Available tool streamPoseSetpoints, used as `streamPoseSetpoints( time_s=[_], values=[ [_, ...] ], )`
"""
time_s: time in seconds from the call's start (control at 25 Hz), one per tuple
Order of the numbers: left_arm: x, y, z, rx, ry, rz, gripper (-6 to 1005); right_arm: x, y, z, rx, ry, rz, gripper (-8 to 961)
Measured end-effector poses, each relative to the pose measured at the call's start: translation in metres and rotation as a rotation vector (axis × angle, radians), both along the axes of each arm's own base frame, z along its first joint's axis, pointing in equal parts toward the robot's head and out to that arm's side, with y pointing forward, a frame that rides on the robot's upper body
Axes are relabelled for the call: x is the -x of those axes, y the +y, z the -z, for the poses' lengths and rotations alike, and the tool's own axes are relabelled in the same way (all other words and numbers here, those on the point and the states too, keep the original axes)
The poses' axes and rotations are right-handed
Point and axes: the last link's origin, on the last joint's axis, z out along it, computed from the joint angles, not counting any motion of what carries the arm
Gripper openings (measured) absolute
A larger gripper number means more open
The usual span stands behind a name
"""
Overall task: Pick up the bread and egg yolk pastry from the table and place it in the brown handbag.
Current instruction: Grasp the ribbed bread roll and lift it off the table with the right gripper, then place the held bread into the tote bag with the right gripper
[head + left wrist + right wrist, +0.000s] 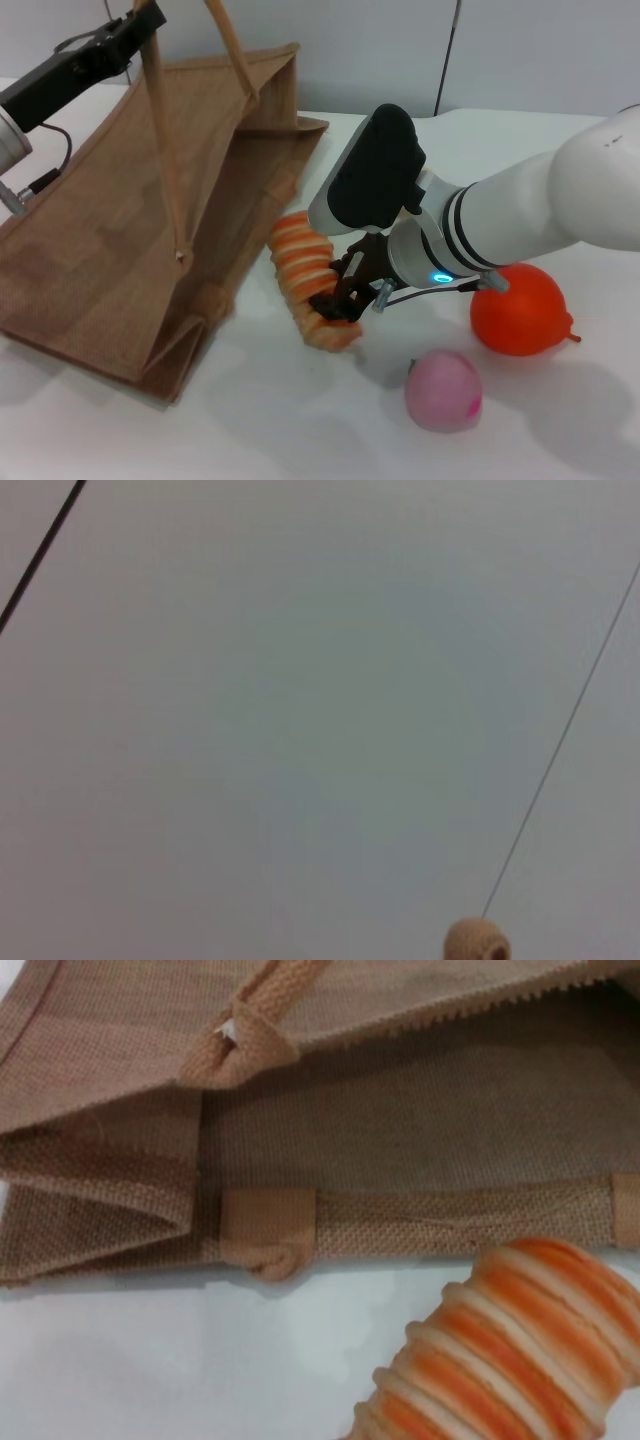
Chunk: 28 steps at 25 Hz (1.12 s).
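White tabletop under a pale grey wall sets the scene as the robot works on the first item of its packing job. Largest in view, the brown handbag lies tipped on its side just beyond the right gripper, its mouth turned toward the arm and one of its loop handles held up by the left gripper, which sits high above the bag (its fingers are hard to make out, but it is clamped on the handle). Next in size, an orange ball rests behind the right forearm, well clear of the fingers, and a pink ball lies near it, closer to the camera. The bread lies between the bag's mouth and the right gripper, whose dark fingers are closing around the loaf's near end, low against the table. The egg yolk pastry does not show in any view. Judged from this, the step in hand is the grasp of the bread; the next move calls for a lift clear of the table and a short carry left into the bag's mouth, keeping the loaf level so that it clears the fabric edge.
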Motion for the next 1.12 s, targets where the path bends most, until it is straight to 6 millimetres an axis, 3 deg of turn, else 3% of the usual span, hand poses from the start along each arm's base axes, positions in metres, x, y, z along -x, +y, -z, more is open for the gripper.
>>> streamPoseSetpoints(
  time_s=[0.68, 0.92, 1.12],
  values=[
    [-0.002, 0.001, 0.002, 0.017, 0.014, 0.009, 123, 0.010, 0.004, -0.010, -0.020, 0.019, -0.029, 369],
    [-0.015, 0.001, 0.005, 0.046, 0.006, 0.077, 123, 0.020, 0.010, -0.031, -0.077, 0.039, -0.054, 350],
    [-0.029, -0.003, 0.006, 0.074, -0.016, 0.156, 123, 0.028, 0.013, -0.035, -0.088, 0.043, -0.073, 320]
  ],
)
